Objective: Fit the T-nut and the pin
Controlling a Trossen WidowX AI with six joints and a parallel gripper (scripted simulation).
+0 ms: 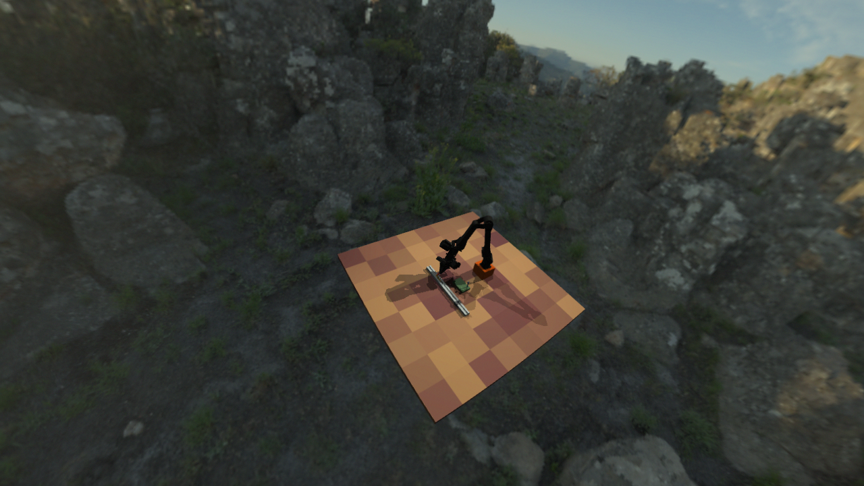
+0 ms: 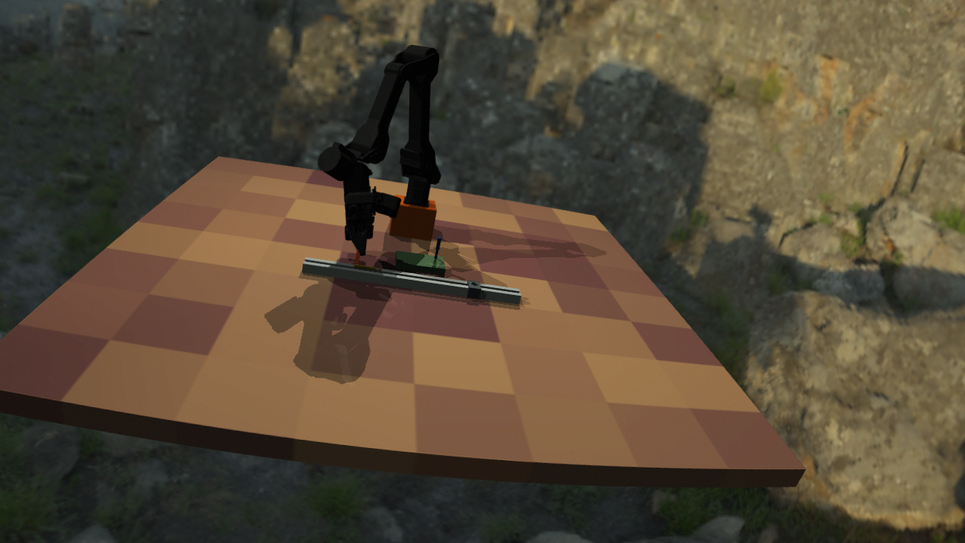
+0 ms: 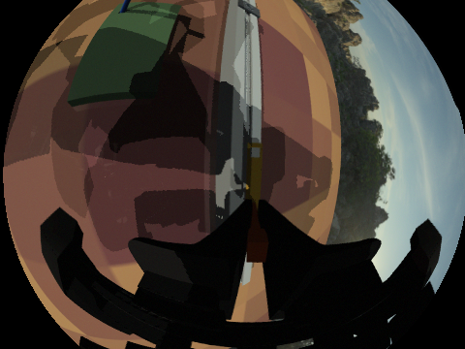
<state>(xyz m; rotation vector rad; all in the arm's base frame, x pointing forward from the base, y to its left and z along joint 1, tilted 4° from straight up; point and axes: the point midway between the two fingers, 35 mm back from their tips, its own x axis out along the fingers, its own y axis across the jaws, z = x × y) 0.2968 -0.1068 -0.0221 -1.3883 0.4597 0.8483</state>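
Nearby, the green tray (image 1: 461, 284) (image 2: 419, 262) (image 3: 121, 58) bears the upright blue pin (image 2: 438, 250) (image 3: 125, 6).

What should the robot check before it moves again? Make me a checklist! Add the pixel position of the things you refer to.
1. Jaws (image 2: 359, 253) shut on the orange handle (image 2: 357, 258) (image 3: 257, 245): ok.
2. Handle sticking up: ok.
3. Nut (image 2: 367, 267) (image 3: 255, 170) flat under the slot's lips: cannot tell.
4. Nut beneath the bracket (image 2: 474, 289) (image 3: 249, 8): not ok, it's well short.
5. Blue pin (image 2: 437, 250) (image 3: 124, 6) standing in the green tray (image 2: 412, 259) (image 3: 121, 53): ok.
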